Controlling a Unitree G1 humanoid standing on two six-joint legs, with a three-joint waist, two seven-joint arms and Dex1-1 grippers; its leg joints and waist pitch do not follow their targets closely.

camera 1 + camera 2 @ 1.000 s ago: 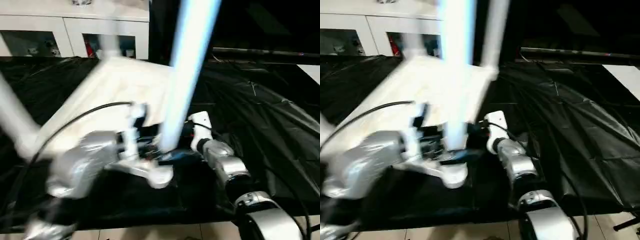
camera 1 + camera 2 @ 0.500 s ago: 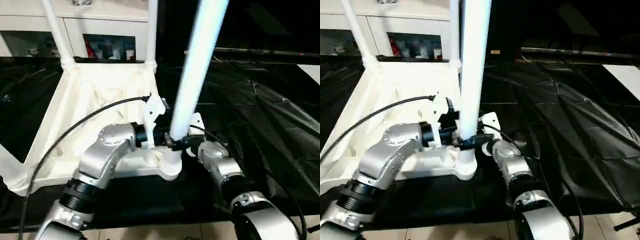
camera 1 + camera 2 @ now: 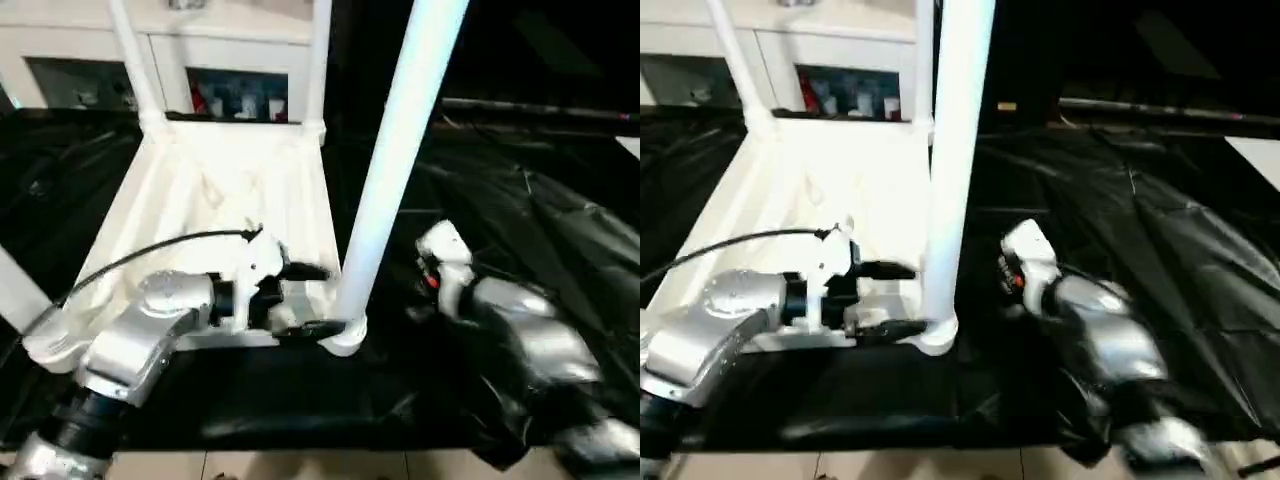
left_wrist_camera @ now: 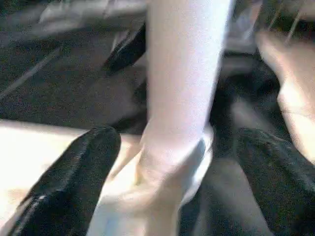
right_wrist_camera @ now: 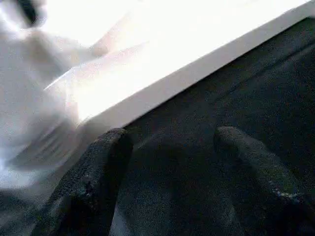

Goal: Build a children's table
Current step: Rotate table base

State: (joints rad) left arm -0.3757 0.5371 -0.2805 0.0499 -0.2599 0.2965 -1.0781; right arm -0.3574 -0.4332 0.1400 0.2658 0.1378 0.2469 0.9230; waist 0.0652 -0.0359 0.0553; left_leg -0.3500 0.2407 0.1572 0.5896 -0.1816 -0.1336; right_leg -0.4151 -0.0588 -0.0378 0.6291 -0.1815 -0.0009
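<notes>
The white tabletop (image 3: 230, 180) lies upside down on a black cover, with its legs standing in the corner sockets. The near right leg (image 3: 390, 170) rises from its socket (image 3: 345, 338). My left gripper (image 3: 315, 298) is open at that leg's base, and the left wrist view shows one black finger (image 4: 74, 172) on each side of the leg (image 4: 182, 88) without pressing it. My right gripper (image 5: 172, 142) is open over the black cover beside the tabletop's rim (image 5: 162, 83), holding nothing. Its silver arm (image 3: 510, 320) sits to the right of the leg.
Two more legs (image 3: 135, 60) (image 3: 320, 60) stand at the far corners and another (image 3: 15, 285) at the near left. A white cabinet with glass doors (image 3: 230, 85) stands behind. The crumpled black cover (image 3: 540, 200) spreads to the right.
My right arm has drawn back to the right, away from the near right leg. My left gripper stays at the leg's base, a little lower. The camera has shifted slightly.
</notes>
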